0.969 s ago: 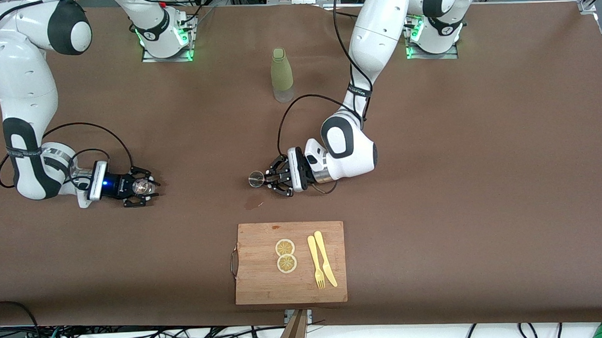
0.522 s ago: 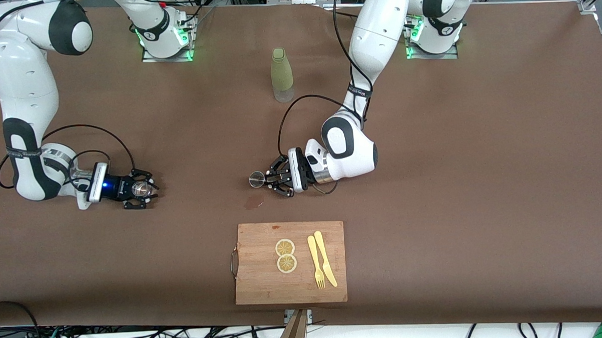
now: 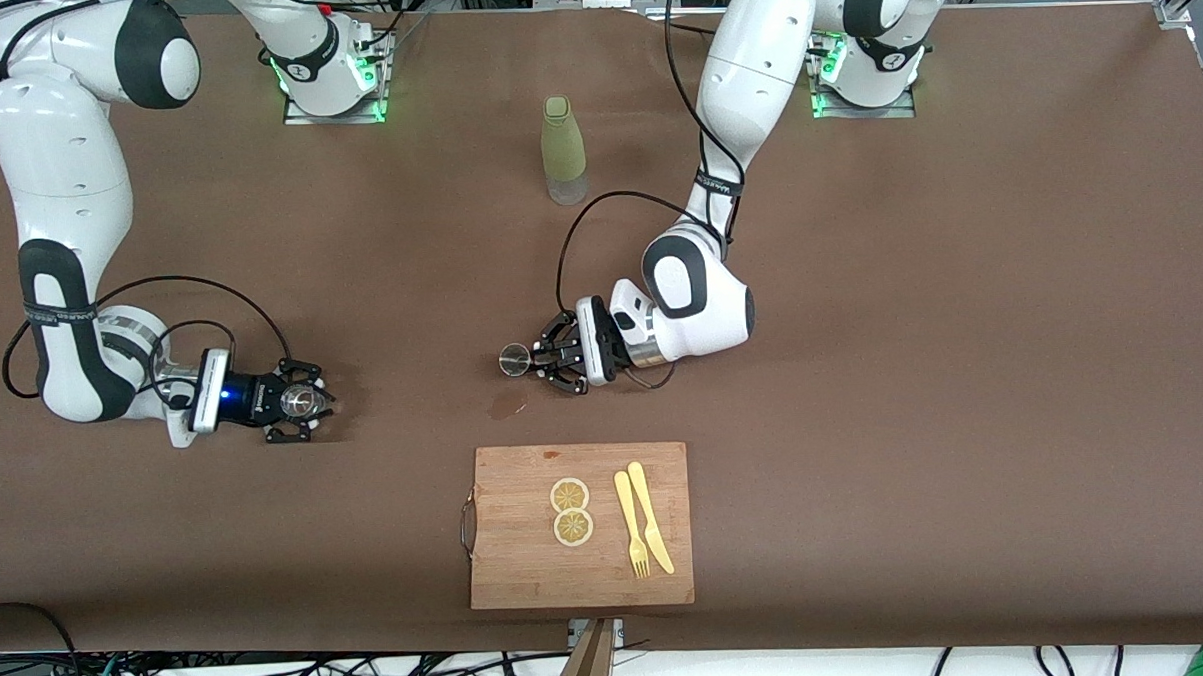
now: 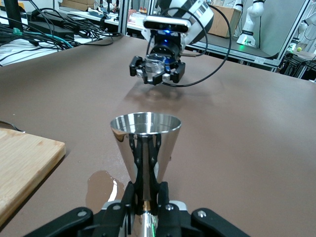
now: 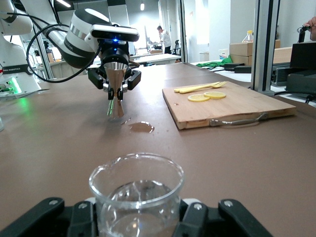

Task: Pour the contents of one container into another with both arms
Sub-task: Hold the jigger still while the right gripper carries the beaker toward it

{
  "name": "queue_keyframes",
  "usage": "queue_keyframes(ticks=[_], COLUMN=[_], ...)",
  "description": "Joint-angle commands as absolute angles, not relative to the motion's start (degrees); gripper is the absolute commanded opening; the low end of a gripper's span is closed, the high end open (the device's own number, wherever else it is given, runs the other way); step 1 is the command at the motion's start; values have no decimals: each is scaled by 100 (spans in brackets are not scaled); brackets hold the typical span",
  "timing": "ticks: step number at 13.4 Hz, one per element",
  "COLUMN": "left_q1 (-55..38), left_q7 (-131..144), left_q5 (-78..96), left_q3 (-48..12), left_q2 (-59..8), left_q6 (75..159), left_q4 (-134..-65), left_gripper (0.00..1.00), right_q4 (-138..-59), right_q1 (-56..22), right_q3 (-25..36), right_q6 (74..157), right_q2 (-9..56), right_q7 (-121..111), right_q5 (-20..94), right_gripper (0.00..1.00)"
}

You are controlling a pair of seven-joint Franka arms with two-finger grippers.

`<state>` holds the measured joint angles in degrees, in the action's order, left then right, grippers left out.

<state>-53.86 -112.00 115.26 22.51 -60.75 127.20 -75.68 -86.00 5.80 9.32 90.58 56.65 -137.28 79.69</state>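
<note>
My left gripper (image 3: 536, 360) is shut on the narrow waist of a shiny metal jigger (image 3: 512, 359), held upright over the middle of the table. In the left wrist view the jigger (image 4: 145, 140) rises from between the fingers (image 4: 134, 190) with its mouth up. My right gripper (image 3: 299, 401) is shut on a small clear glass beaker (image 3: 296, 398), low over the table toward the right arm's end. The beaker (image 5: 137, 190) fills the near part of the right wrist view, between the black fingers (image 5: 84, 217). The two containers are well apart.
A small wet puddle (image 3: 507, 408) lies on the brown table just nearer the front camera than the jigger. A wooden cutting board (image 3: 519, 561) nearer still carries two lemon slices (image 3: 572, 511) and a yellow fork and knife (image 3: 643, 532). A green bottle (image 3: 563, 149) stands between the bases.
My right gripper has shifted with the beaker a little toward the front camera and toward the table's middle. The left gripper and jigger have stayed in place.
</note>
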Motion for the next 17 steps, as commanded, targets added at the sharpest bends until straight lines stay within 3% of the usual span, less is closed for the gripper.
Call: queue_keyframes(ticks=[1, 4, 17], left_q1=[-5405, -5405, -5633], left_q7=[-11329, -11110, -9872], left_q5=[11777, 11769, 11497], left_q3=[2329, 2347, 2601], left_q2=[-6231, -6319, -6416], left_q6=[12683, 12691, 13175], left_q4=[-7374, -7374, -6970], left_gripper=[0, 0, 0], right_q4=[-8262, -8025, -7454], right_q1=[388, 352, -26], right_q3=[800, 519, 291], right_q6=[9368, 9624, 9765], right_q2=[5722, 5722, 5476], right_q7=[-13264, -12764, -11015], right_q5=[8051, 7981, 7032], right_gripper=[23, 23, 23])
